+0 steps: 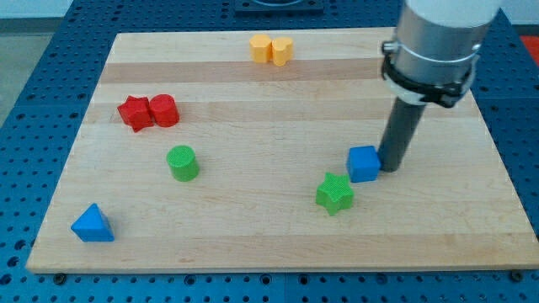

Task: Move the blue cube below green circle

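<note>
Tip [390, 167] of the dark rod sits on the tabletop [278, 236], pressed against the right side of the blue cube [364, 163]. There is no hand on this arm, only the rod, so nothing is spread or pinched. The blue cube lies in the right half of the view, just above and right of the green star [335, 193], close to it. The green circle [182, 162] stands well apart to the view's left, at about the cube's height. Further left and up, a red star [134, 113] touches a red cylinder [164, 110]. A blue triangle [92, 224] lies near the bottom-left corner. Two yellow blocks [271, 50] sit together at the top edge.
</note>
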Robot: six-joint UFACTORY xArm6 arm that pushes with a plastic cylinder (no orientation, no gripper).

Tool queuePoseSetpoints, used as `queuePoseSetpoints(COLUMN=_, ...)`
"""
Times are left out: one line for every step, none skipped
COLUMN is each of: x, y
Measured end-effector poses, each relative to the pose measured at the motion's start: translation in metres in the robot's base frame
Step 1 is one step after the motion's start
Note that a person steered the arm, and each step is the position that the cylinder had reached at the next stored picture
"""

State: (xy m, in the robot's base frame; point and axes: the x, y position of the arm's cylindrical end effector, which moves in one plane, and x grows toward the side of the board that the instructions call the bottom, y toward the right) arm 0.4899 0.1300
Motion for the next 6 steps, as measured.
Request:
queuePoseSetpoints(x=0.0, y=-0.03)
queuePoseSetpoints(x=0.0, y=-0.061)
queuePoseSetpoints(x=0.0, y=-0.094)
queuePoseSetpoints(x=0.0, y=-0.125)
queuePoseSetpoints(x=0.0, y=-0.159)
queuePoseSetpoints(x=0.0, y=-0.193)
